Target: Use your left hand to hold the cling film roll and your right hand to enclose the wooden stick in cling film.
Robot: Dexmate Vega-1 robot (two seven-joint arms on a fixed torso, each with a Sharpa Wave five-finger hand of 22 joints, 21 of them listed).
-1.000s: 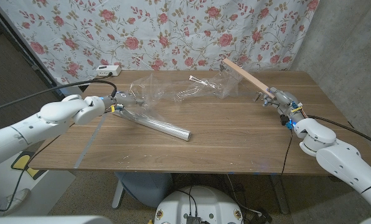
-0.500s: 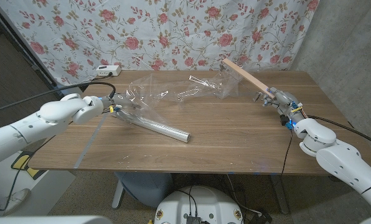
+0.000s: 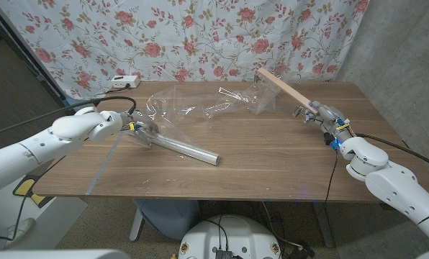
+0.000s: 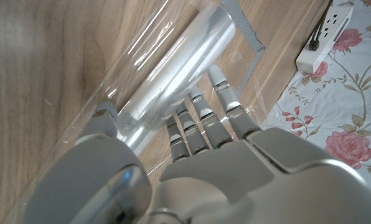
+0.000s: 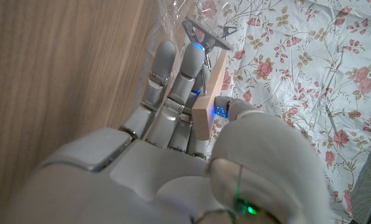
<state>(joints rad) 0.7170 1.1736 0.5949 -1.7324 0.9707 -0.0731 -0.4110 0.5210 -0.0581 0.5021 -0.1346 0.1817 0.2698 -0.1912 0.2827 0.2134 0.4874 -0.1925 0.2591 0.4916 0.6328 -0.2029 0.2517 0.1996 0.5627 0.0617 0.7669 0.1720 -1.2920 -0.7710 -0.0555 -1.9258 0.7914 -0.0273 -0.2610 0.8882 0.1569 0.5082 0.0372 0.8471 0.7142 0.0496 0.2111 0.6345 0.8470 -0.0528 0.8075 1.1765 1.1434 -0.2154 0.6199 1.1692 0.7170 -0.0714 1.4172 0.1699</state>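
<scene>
Now left hand (image 3: 141,126) grips cling film roll (image 3: 182,147); right hand (image 3: 321,114) holds wooden stick (image 3: 285,86) raised.

Brown wood-grain bench (image 3: 272,155); behind it, a white curtain (image 3: 200,36) patterned with red roses (green leaves); pale tan wooden stick (image 3: 286,86); silvery-clear cling film roll (image 3: 182,147).

The cling film roll (image 3: 180,147) lies on the counter (image 3: 272,155), one end under the left robot hand (image 3: 139,126), the rest running away toward the counter's middle. Film (image 3: 200,108) stretches from it across to the wooden stick (image 3: 286,88), held by the right robot hand (image 3: 322,116) above the counter's far side. A power strip (image 3: 122,81) sits behind the left robot hand.
</scene>
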